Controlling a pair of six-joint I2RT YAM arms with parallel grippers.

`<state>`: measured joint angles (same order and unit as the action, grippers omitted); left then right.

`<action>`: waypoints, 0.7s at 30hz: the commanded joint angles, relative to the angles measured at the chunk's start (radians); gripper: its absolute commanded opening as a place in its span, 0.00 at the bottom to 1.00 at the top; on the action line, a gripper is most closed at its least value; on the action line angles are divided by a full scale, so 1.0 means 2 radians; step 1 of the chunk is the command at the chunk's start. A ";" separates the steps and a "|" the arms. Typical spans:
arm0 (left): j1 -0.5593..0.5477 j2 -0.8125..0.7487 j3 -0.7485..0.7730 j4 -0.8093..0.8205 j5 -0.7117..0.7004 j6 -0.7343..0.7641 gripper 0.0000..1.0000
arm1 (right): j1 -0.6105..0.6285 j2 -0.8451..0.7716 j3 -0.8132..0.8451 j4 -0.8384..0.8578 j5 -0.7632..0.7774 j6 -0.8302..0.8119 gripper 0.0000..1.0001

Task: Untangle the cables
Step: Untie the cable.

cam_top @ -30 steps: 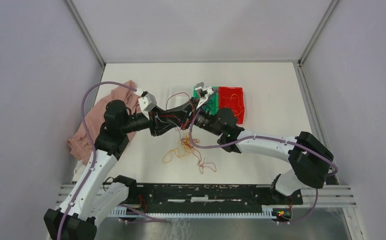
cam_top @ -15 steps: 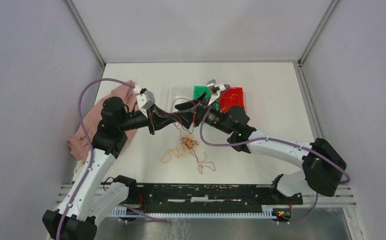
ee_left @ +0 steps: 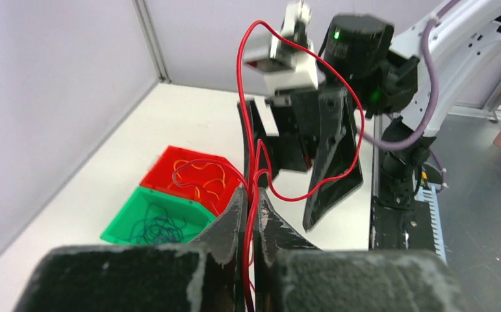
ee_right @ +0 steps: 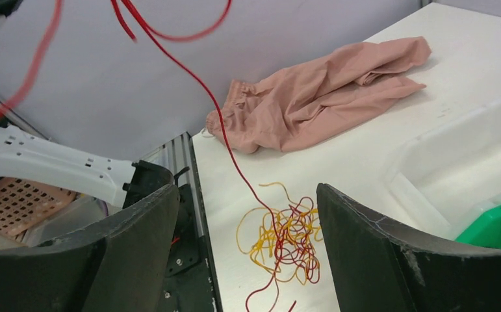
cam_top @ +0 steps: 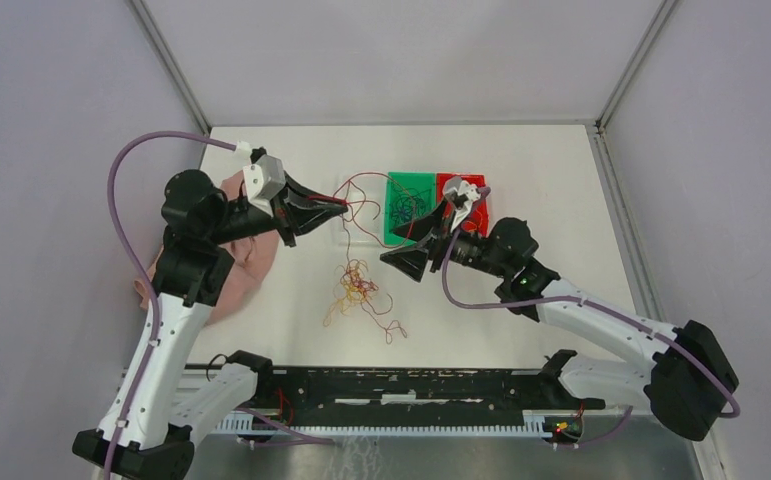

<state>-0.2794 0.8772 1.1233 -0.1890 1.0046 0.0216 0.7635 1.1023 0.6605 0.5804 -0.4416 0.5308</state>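
A red cable point(ee_left: 249, 234) is being pinched between the pressed-together fingers of the left pincer point(cam_top: 342, 203) and held up off the counter point(cam_top: 541, 170), its length trailing down toward the near edge into the red and orange-yellow tangle point(cam_top: 357, 290) lying below. The right pincer point(cam_top: 413, 240) is being held spread, gripping nothing, just right of that hanging strand and nearer the tangle than the left. Dark cables point(cam_top: 406, 208) are being kept in the green bin point(cam_top: 401, 178) and orange-yellow cables point(ee_left: 202, 170) in the red bin point(ee_left: 160, 174) beside it.
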 commanded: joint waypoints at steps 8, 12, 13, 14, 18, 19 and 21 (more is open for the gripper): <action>-0.001 0.012 0.065 0.022 0.013 -0.020 0.03 | 0.071 0.133 0.055 0.127 -0.026 -0.027 0.80; -0.001 0.017 0.078 0.021 0.015 -0.031 0.03 | 0.078 0.185 0.075 0.178 0.022 -0.008 0.69; -0.002 0.019 0.081 0.022 0.015 -0.033 0.03 | 0.078 0.200 0.078 0.193 0.029 0.002 0.66; -0.002 0.020 0.085 0.021 0.016 -0.035 0.03 | 0.078 0.213 0.084 0.202 0.030 0.010 0.64; -0.001 0.023 0.105 0.023 0.017 -0.036 0.03 | 0.077 0.262 0.096 0.226 0.021 0.052 0.54; -0.001 0.025 0.113 0.024 0.016 -0.036 0.03 | 0.078 0.272 0.092 0.235 0.020 0.062 0.53; -0.001 0.031 0.132 0.027 0.016 -0.033 0.03 | 0.079 0.290 0.080 0.252 0.019 0.077 0.50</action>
<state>-0.2794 0.9321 1.2919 -0.1787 1.0080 -0.0002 0.9195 1.6264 0.8200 0.9382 -0.4030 0.5888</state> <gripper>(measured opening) 0.054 0.528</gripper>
